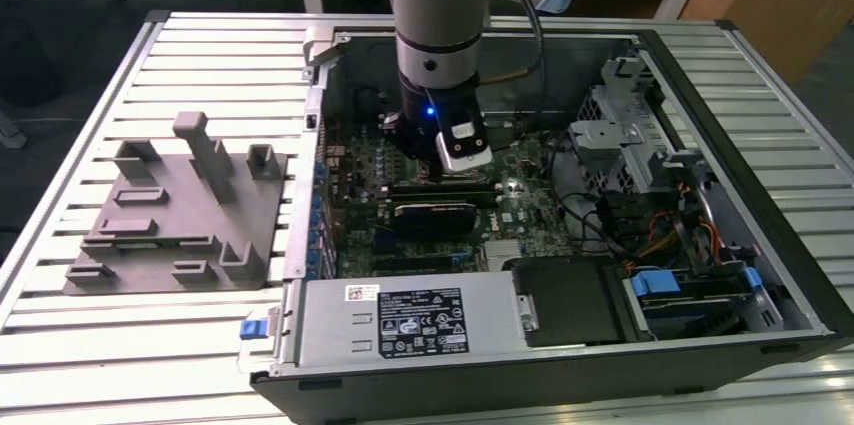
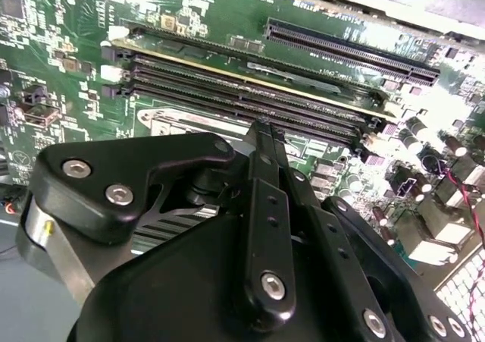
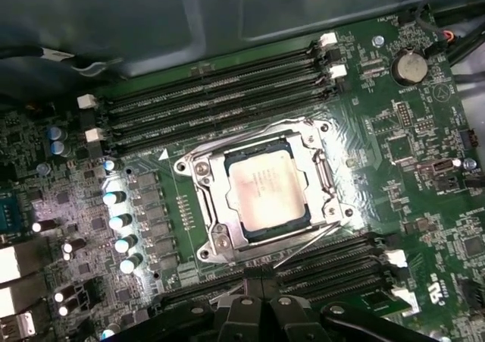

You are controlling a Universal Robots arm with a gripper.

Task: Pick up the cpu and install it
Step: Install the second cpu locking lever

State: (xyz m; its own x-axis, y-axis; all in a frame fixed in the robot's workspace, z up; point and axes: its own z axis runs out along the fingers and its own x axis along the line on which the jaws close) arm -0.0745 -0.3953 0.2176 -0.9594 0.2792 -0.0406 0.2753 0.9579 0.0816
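Cpu [image 3: 268, 189] sits in the socket [image 3: 258, 194] already, looks installed; tool [image 2: 265, 141] hovers just above, fingers pressed together, empty. Next it goes lower, still over the board by the socket, I reckon.

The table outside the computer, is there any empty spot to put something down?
Yes. The slatted table is bare behind the grey fixture block and in front of it. Inside the computer case it is crowded: the gripper hangs over the motherboard, where the cpu sits.
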